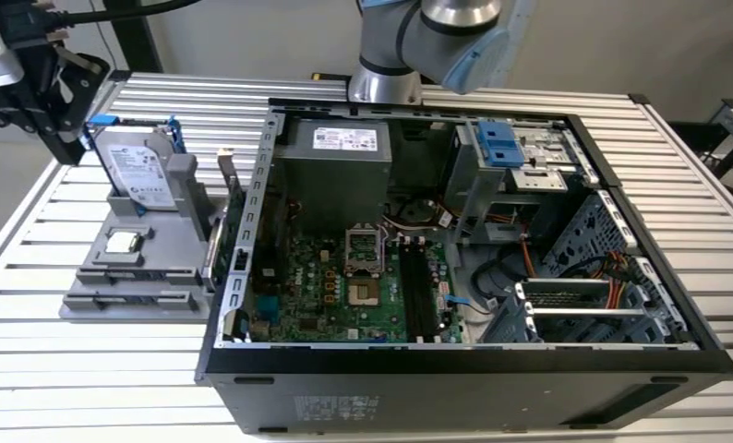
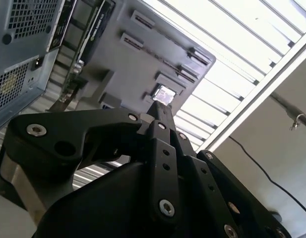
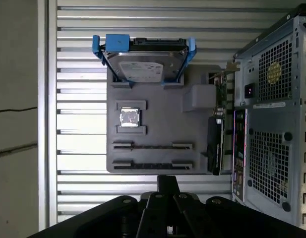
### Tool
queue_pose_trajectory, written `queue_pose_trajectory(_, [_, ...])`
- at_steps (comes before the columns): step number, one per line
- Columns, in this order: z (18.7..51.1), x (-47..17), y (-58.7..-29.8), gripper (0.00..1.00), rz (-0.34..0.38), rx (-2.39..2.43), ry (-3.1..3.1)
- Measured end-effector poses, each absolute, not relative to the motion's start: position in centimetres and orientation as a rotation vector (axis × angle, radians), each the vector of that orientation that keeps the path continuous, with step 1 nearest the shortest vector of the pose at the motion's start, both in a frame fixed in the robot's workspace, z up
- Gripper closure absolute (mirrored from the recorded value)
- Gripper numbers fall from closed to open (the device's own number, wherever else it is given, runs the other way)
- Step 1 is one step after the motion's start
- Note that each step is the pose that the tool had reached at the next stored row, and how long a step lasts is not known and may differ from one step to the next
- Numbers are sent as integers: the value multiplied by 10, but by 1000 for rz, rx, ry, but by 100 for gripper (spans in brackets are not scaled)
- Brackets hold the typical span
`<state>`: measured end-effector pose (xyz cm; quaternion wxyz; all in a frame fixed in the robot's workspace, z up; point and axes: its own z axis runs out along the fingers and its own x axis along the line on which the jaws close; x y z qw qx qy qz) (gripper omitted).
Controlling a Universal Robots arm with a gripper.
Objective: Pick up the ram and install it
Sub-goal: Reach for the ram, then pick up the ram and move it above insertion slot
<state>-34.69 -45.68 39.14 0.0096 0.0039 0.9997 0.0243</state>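
First wrist view: hovering, fingers [image 3: 167,184] closed and empty, near apparent edge-up ram [image 3: 152,164]; judging it light, stiff, fragile, best pinched mid-length.

The exterior view looks steeply down from above on the open computer case [image 1: 465,397], which fills its middle; the grey holder [image 1: 133,300] lies at the case's 9 o'clock on the slatted surface [image 1: 46,369]; the first wrist view faces straight down on that holder [image 3: 162,124]; the second wrist view, close behind the gripper [image 2: 161,106], looks aslant at it; all three share holder and case.
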Motion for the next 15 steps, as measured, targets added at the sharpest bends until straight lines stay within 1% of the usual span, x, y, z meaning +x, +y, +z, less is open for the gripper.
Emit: queue_pose_trajectory(15, [391,-348,-463,100,76,12,3121])
